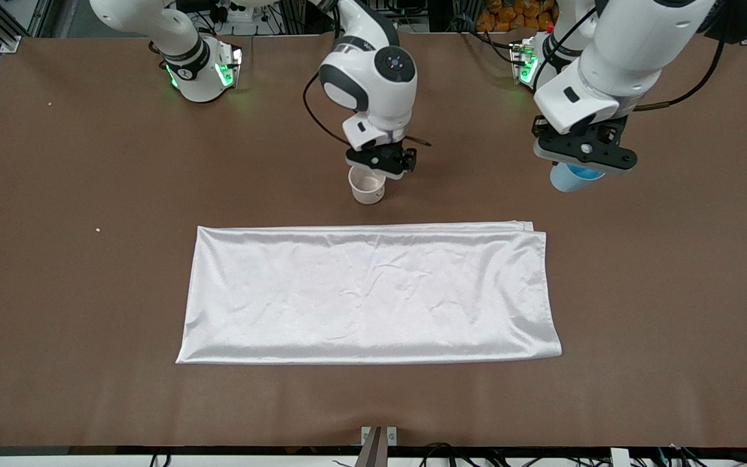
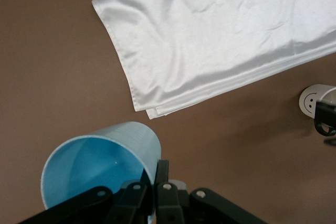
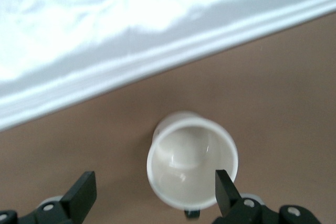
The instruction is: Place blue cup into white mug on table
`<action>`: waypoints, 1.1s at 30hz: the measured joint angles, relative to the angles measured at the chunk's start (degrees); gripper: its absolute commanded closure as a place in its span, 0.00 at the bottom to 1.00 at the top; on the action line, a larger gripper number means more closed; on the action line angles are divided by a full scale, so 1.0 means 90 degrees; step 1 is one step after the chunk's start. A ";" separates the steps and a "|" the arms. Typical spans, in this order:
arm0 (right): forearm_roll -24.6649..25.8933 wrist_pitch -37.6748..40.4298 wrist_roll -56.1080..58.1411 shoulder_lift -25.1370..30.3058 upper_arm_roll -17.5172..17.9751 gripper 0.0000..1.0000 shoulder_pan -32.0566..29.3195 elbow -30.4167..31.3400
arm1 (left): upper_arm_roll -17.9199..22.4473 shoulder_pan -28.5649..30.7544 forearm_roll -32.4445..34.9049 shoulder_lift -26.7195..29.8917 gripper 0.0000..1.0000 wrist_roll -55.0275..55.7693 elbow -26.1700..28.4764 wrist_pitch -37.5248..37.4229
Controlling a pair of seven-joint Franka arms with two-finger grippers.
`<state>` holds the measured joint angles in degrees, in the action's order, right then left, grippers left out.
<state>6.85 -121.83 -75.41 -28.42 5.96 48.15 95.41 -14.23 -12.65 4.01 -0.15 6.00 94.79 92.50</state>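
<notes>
The white mug stands upright on the brown table, mid-table, just farther from the front camera than the white cloth. My right gripper hangs right above it, open; in the right wrist view the mug's cream inside lies between the spread fingers, close to one fingertip. The blue cup is up in the air, tilted, over bare table toward the left arm's end. My left gripper is shut on its wall. The left wrist view also shows the mug with a small face mark.
A folded white satin cloth lies flat across the middle of the table, nearer the front camera than the mug; its edge shows in both wrist views. Brown table surrounds it on all sides.
</notes>
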 measured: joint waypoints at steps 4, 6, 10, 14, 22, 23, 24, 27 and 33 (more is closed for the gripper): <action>0.0000 0.0000 0.0773 0.0000 -0.0019 0.00 -0.0480 -0.0061 | -0.0164 -0.0006 -0.0003 0.0000 1.00 0.0029 0.0022 -0.0001; 0.0000 0.0001 0.1302 0.0000 -0.0031 0.00 -0.0772 -0.0067 | -0.0268 -0.0007 -0.0005 -0.0002 1.00 0.0082 0.0036 -0.0002; 0.0000 0.0021 0.2359 -0.0003 -0.0055 0.00 -0.1358 -0.0067 | -0.0533 -0.0016 -0.0012 -0.0017 1.00 0.0381 0.0056 -0.0001; 0.0000 0.0054 0.3386 -0.0023 -0.0062 0.00 -0.1956 -0.0058 | -0.0925 -0.0039 -0.0016 -0.0082 1.00 0.0765 0.0069 0.0066; 0.0000 0.0114 0.4907 -0.0068 -0.0067 0.00 -0.2890 0.0058 | -0.1745 -0.0100 -0.0017 -0.0493 1.00 0.1608 0.0107 0.0750; 0.0000 0.0117 0.5038 -0.0067 -0.0067 0.00 -0.2974 0.0088 | -0.1839 -0.0103 -0.0017 -0.0567 1.00 0.1744 0.0114 0.0850; 0.0000 0.0118 0.5156 -0.0067 -0.0067 0.00 -0.3056 0.0120 | -0.1935 -0.0111 -0.0017 -0.0648 1.00 0.1899 0.0121 0.0954; 0.0000 0.0118 0.5472 -0.0068 -0.0066 0.00 -0.3261 0.0223 | -0.2186 -0.0201 0.0020 -0.0925 1.00 0.2439 0.0142 0.1265; 0.0000 0.0063 0.6122 -0.0067 -0.0066 0.00 -0.3616 0.0375 | -0.2471 -0.0562 0.0388 -0.1608 1.00 0.3020 0.0169 0.1684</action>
<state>6.85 -121.26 -20.31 -29.03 5.36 15.61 98.79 -36.47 -17.70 7.50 -14.62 33.18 96.30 107.66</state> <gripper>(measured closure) 0.000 0.960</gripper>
